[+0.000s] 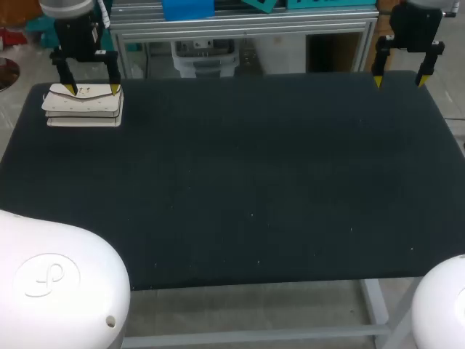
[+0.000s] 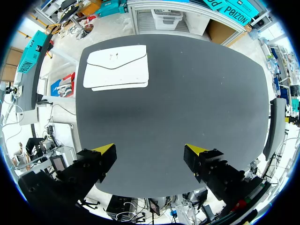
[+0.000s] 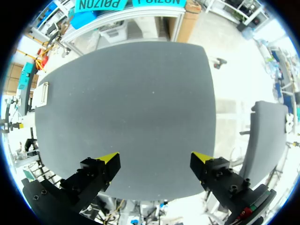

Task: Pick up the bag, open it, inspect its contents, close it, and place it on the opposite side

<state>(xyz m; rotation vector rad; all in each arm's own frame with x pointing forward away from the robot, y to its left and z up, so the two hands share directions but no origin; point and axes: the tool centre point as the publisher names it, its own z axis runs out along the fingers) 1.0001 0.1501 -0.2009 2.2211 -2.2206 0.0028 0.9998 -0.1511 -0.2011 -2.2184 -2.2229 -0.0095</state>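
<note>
The white bag lies flat at the far left corner of the table. My left gripper hangs above it, fingers spread and holding nothing. My right gripper is likewise released over the far right corner.

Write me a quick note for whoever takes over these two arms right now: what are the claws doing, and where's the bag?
White bag: lies flat with its flap closed, at the far left corner of the table.
Left claw: open and empty, up above the table, not touching the bag.
Right claw: open and empty, over the far right corner.
Done: nothing that shows; the bag is not picked up.
Left to do: grasp and lift the bag, open it, look inside, close it, set it down on the right side.
</note>
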